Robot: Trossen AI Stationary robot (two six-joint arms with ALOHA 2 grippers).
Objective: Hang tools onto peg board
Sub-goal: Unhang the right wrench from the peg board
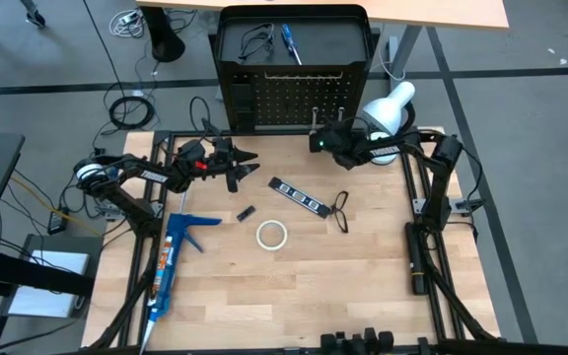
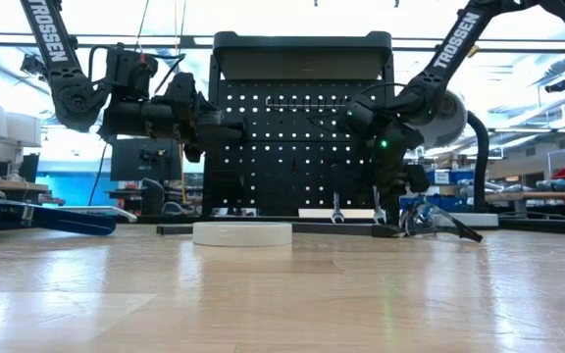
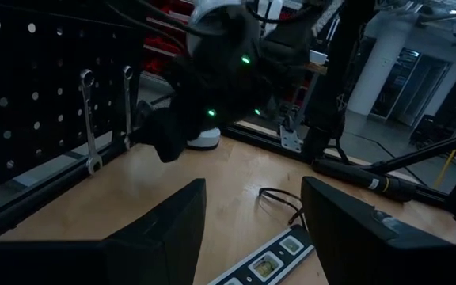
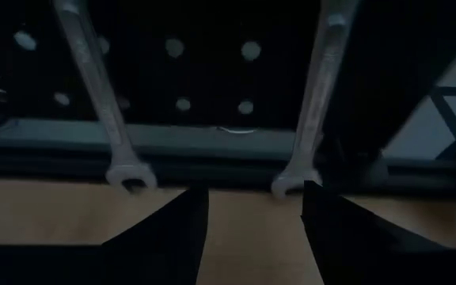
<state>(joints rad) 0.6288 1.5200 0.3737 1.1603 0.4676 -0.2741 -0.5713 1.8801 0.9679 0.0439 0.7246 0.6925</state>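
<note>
Your right hand (image 1: 316, 141), open and empty, faces the peg board (image 1: 294, 99). The level strip (image 1: 297, 196) lies diagonally mid-frame, nearer your open left hand (image 1: 249, 164).

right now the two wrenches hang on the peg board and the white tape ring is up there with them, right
Not quite. The two wrenches do hang on the peg board, but the white tape ring lies flat on the table, apart from the board. The high view shows it.
</note>
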